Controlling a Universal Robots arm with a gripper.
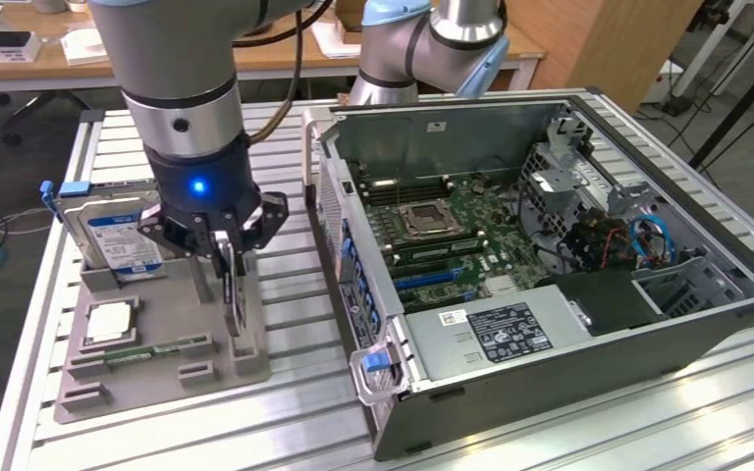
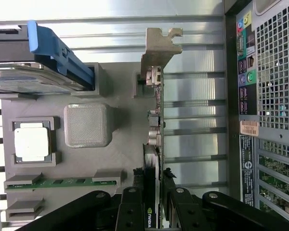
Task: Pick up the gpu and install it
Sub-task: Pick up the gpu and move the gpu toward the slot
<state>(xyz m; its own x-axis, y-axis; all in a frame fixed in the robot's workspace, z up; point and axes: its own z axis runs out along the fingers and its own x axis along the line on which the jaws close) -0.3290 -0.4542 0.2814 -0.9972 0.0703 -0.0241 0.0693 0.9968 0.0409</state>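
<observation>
Claw (image 1: 224, 257): we log it pinching the gpu (image 1: 235, 299), which stands on edge in the grey tray (image 1: 141, 383). Exterior view's left: hard drive (image 1: 118, 235). Exterior view's right: open computer case (image 1: 548, 392). Risk, as we judge: the thin edge grip may let the gpu tilt, so its bracket snags the tray slot.

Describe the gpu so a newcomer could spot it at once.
On the exterior view's left of the open computer case sits a gray tray. The gpu stands on edge along its case-side edge, the gripper shut on it. Unlike the blue-labelled hard drive and flat memory stick, it is thin, upright, metal-bracketed.
</observation>
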